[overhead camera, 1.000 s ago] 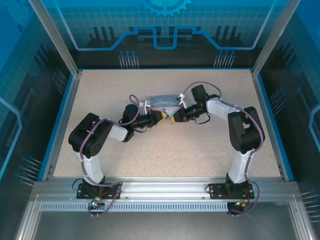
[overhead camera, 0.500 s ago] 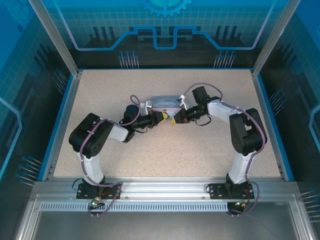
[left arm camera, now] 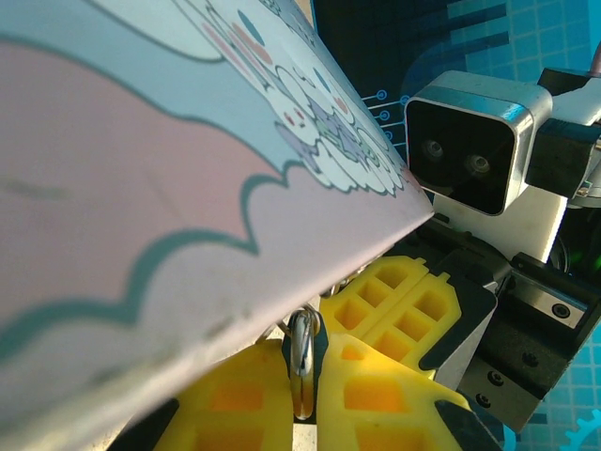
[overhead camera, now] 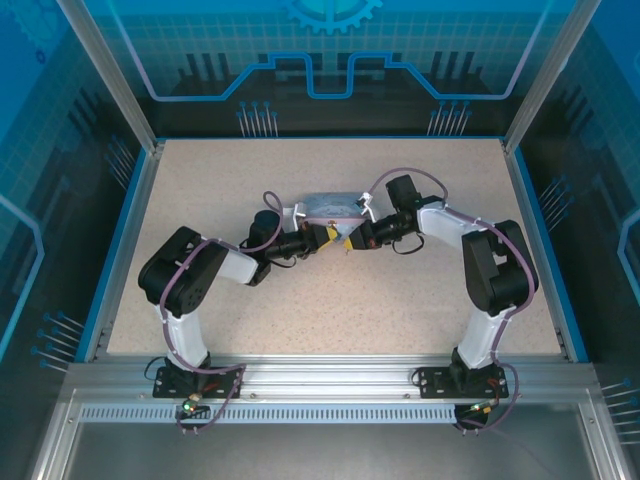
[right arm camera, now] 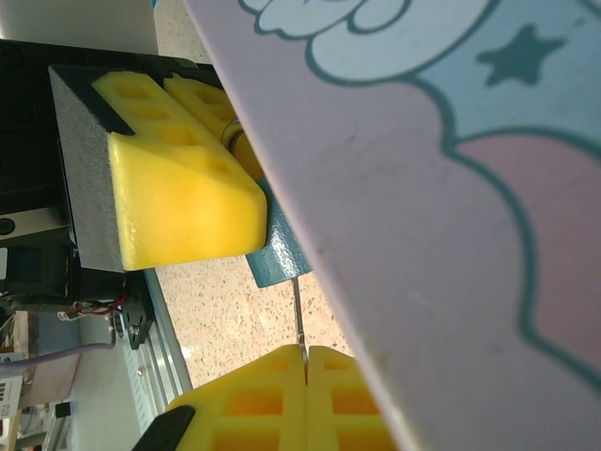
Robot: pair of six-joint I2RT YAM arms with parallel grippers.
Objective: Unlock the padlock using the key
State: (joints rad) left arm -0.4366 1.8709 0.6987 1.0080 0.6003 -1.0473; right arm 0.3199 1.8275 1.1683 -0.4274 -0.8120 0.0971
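Two sets of jaws were seen tip to tip over the middle of the counter point(overhead camera: 420, 290), just in front of the pale blue tin point(overhead camera: 333, 206). The padlock point(left arm camera: 300, 362) was seen as a thin silver shackle pinched between the yellow pads point(left arm camera: 235, 404) of the left jaws, which were closed almost fully upon it. Its body could not be made out below the tin's edge. The key point(right arm camera: 297, 315) was held as a thin grey sliver in the right jaws, which were shut tight on it, and its blade was pointed toward the left jaws. The counter was speckled beige, edged in blue, and enclosed by blue-patterned panels.
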